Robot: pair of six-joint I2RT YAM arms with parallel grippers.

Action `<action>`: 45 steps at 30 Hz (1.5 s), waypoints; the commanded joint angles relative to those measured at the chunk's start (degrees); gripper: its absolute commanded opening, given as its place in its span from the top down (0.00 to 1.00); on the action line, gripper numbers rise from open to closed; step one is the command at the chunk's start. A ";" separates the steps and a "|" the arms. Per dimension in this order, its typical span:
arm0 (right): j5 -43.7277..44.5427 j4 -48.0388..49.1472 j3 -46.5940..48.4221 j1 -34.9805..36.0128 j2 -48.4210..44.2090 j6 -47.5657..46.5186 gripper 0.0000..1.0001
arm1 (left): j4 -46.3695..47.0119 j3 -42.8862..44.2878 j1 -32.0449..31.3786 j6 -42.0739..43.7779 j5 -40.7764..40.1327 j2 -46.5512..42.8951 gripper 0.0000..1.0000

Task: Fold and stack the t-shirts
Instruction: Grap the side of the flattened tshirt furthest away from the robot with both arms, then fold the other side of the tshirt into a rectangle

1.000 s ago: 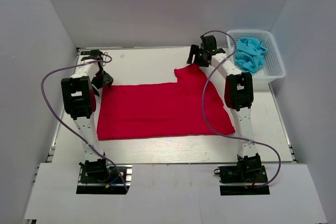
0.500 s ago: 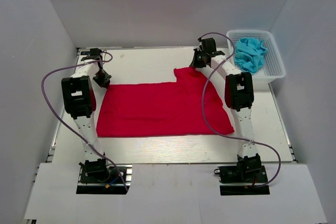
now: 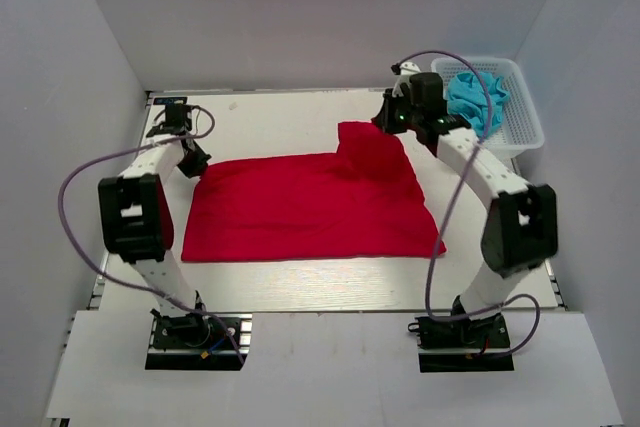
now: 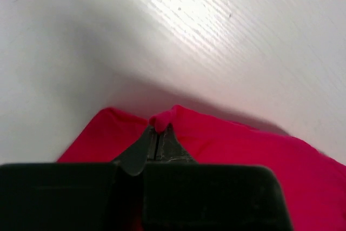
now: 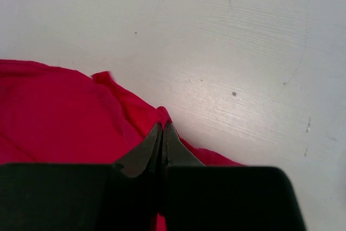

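Red t-shirt (image 3: 310,209) has its far edge clamped tight in left end effector (image 3: 196,161) and right end effector (image 3: 386,127).

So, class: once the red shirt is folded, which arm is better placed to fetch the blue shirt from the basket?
Probably the right. The right gripper sits just beside the basket holding the blue shirt; the left gripper pinches the red shirt at its far left corner.
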 commanded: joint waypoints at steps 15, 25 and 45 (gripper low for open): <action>1.81 3.05 -36.17 1.16 -35.82 2.79 1.00 | -2.97 -24.10 -0.36 -7.08 -7.81 -32.40 1.00; 2.08 -2.20 -54.79 1.96 -47.76 11.21 0.63 | -19.02 -21.83 0.87 -18.76 -15.10 -27.84 0.08; -4.00 -2.20 -45.85 2.83 -35.66 22.30 0.10 | 0.98 -23.93 -1.86 -7.78 15.39 -26.10 0.00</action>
